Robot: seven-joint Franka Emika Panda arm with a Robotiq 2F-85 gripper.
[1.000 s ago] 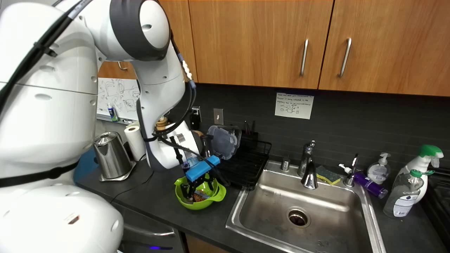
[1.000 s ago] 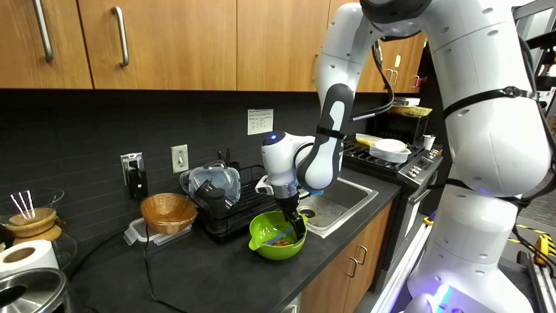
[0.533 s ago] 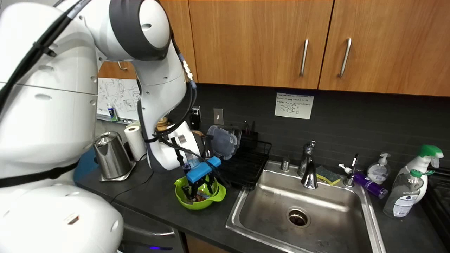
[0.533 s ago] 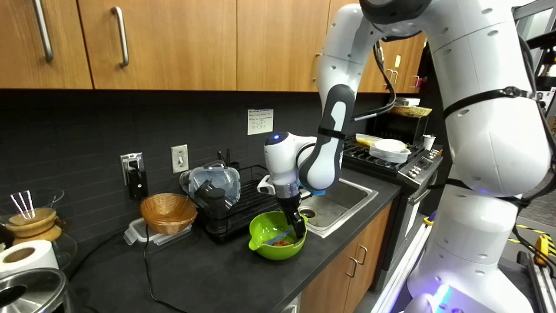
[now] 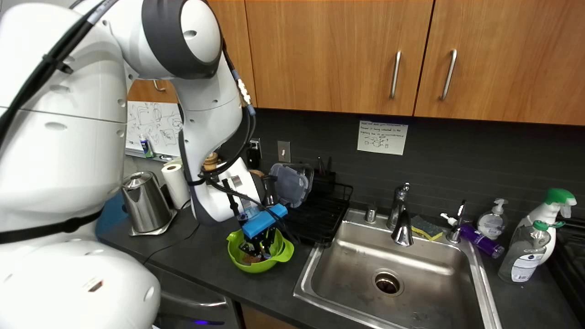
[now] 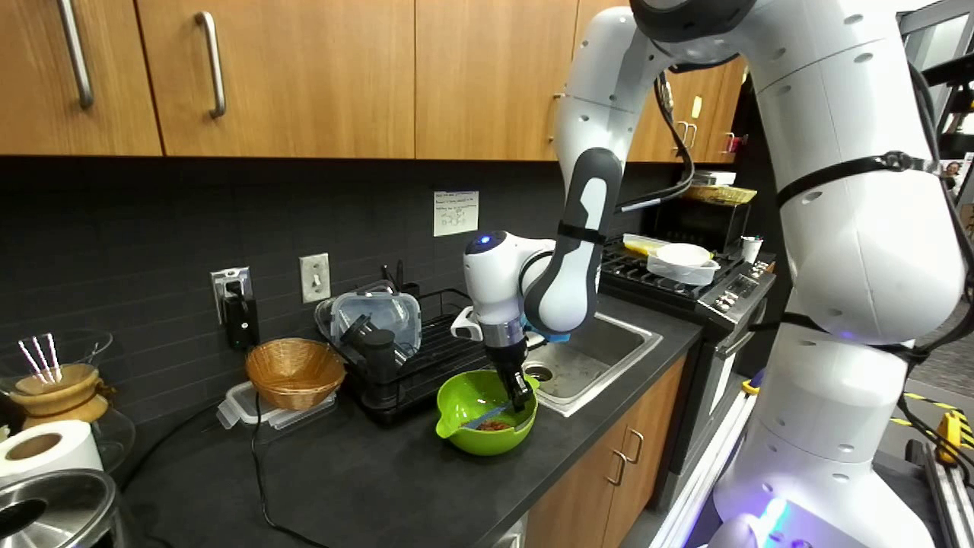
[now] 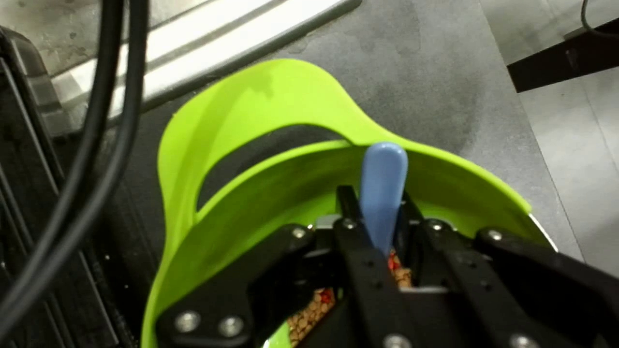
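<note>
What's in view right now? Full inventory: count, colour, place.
counter: 1, dark grey, along the wall
cupboards: several, brown, above the counter
note: 1, white, on the wall
sink: 1, silver, in the counter
tap: 1, silver, behind the sink
sponge: 1, yellow and grey, by the tap
bottles: 4, purple, clear, white, beside the sink
rack: 1, black, beside the sink
basket: 1, brown, near the rack
kettle: 1, silver, on the counter
paper roll: 1, white, by the kettle
stove: 1, black and silver, past the sink
bowl: 1, green, on the counter
small pieces: uncounted, brown and red, in the bowl
utensil: 1, blue, in the bowl
arm: 1, white, over the counter
tool: 1, black, closed on the utensil
</note>
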